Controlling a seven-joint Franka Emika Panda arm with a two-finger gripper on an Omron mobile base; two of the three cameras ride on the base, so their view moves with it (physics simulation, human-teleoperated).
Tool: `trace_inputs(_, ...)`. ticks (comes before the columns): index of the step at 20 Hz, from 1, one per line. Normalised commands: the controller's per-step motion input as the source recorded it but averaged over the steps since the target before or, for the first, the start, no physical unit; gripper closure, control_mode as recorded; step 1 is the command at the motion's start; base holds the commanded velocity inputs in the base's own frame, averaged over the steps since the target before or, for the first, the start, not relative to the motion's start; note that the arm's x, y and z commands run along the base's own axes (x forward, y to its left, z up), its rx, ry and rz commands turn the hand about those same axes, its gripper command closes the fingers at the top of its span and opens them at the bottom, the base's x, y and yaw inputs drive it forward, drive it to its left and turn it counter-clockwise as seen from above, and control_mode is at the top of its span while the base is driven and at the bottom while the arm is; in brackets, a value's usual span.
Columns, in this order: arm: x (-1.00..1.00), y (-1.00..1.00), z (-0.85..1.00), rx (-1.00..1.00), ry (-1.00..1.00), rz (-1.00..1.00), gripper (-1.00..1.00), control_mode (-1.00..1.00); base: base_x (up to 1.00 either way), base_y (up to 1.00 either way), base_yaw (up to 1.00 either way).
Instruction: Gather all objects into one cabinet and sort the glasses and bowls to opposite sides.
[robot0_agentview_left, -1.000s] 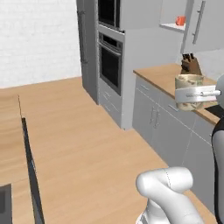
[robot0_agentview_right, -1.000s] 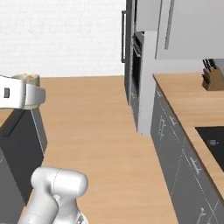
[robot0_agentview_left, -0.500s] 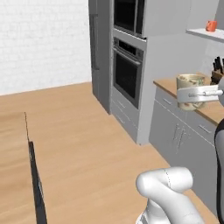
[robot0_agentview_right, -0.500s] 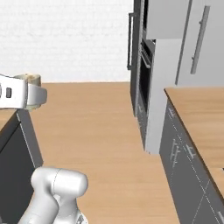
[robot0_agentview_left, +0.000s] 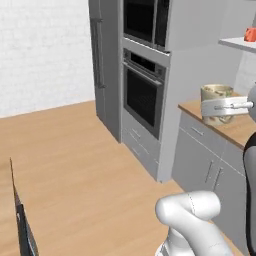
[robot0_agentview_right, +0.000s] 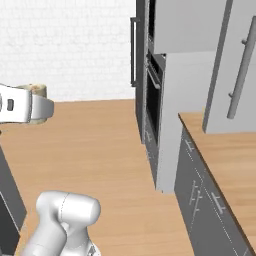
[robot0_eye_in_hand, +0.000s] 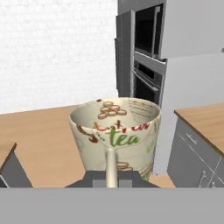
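My gripper is shut on the cream mug, which it carries upright in the air, level with the counter's end. In the hand view the mug shows a "tea" print, with its handle facing the camera between the fingers. In the right base view the gripper is at the left edge, and the mug's rim peeks out above it. An orange cup stands on a white shelf board at the top right.
A tall grey unit with built-in ovens stands ahead, with a wooden counter over grey cabinets to its right. An upper cabinet door with a bar handle hangs over that counter. A dark island edge runs along the lower left. Wooden floor lies between.
The whole scene has shifted as the base moved: the ovens are nearer and larger, and the knife block has left the view. The mug stays held in the gripper.
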Motion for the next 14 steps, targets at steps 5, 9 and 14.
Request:
trace_inputs(5, 0.0, 0.0, 0.0, 0.0, 0.0, 0.0, 1.0, 1.0, 0.61, -0.38, -0.45)
trace_inputs(9, 0.0, 0.0, 0.0, 0.0, 0.0, 0.0, 1.0, 1.0, 0.72, -0.11, -0.45)
trace_inputs(14, 0.0, 0.0, 0.0, 0.0, 0.0, 0.0, 1.0, 1.0, 0.83, 0.0, -0.4)
